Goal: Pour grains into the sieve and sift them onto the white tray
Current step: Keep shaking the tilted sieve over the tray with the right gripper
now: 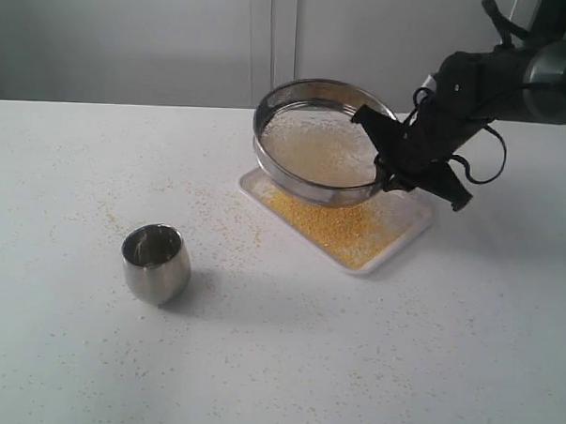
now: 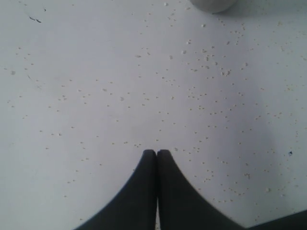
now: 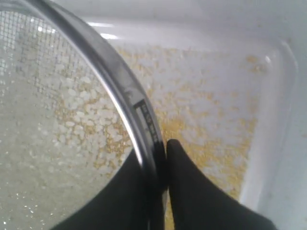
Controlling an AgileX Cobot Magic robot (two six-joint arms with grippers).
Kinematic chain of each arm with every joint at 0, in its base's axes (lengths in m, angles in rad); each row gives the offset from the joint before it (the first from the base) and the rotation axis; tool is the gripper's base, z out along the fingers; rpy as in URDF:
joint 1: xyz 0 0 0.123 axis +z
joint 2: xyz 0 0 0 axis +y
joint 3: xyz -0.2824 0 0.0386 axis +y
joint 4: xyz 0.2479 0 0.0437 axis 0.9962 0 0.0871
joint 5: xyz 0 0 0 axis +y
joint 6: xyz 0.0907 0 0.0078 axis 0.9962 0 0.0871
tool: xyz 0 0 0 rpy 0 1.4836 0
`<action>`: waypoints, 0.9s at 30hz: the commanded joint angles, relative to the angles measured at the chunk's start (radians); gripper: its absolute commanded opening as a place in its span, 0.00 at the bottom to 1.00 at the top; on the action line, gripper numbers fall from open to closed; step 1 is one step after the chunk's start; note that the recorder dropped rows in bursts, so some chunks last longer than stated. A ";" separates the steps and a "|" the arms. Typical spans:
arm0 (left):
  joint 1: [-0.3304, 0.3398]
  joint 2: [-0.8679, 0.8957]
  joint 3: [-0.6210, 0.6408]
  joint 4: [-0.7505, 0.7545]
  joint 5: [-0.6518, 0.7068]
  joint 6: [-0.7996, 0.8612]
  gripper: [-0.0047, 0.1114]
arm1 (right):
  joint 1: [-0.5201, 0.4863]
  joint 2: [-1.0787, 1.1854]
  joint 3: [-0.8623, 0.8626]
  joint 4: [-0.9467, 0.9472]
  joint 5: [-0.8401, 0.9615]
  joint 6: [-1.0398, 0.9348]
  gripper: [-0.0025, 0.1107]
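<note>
The sieve point(image 1: 320, 140) is held tilted above the white tray point(image 1: 406, 238), its steel rim point(image 3: 115, 72) pinched by my right gripper point(image 3: 156, 148), which is shut on it. Pale coarse grains point(image 3: 81, 124) lie on the mesh inside the sieve. Yellow-golden grains point(image 1: 325, 221) are spread over the tray below, seen too in the right wrist view as grains point(image 3: 206, 120). My right gripper point(image 1: 386, 170) grips the sieve's right side. My left gripper point(image 2: 156, 153) is shut on nothing, over bare table; it is out of the exterior view.
A small rounded steel cup point(image 1: 156, 261) stands upright at the table's left middle. Stray specks point(image 2: 201, 91) are scattered over the white table point(image 1: 351, 365). The bottom edge of a pale round object point(image 2: 212, 4) shows at the left wrist view's border.
</note>
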 commanded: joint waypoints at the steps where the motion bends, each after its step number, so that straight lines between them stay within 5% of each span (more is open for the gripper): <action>1: 0.002 -0.007 0.007 -0.005 0.008 0.003 0.04 | -0.028 -0.039 -0.007 -0.120 0.213 0.047 0.02; 5: 0.002 -0.007 0.007 -0.005 0.008 0.003 0.04 | 0.017 0.006 -0.031 -0.045 -0.075 0.082 0.02; 10: 0.002 -0.007 0.007 -0.005 0.008 0.003 0.04 | -0.023 -0.017 -0.046 -0.189 0.280 0.082 0.02; 14: 0.002 -0.007 0.007 -0.005 0.008 0.003 0.04 | -0.005 0.000 -0.035 0.011 -0.015 0.082 0.02; 18: 0.002 -0.007 0.007 -0.005 0.008 0.003 0.04 | -0.038 -0.028 -0.052 -0.082 0.282 -0.031 0.02; 23: 0.002 -0.007 0.007 -0.005 0.008 0.003 0.04 | -0.020 -0.012 -0.038 0.027 -0.010 0.035 0.02; 27: 0.002 -0.007 0.007 -0.005 0.008 0.003 0.04 | -0.032 -0.004 -0.053 0.023 0.154 -0.076 0.02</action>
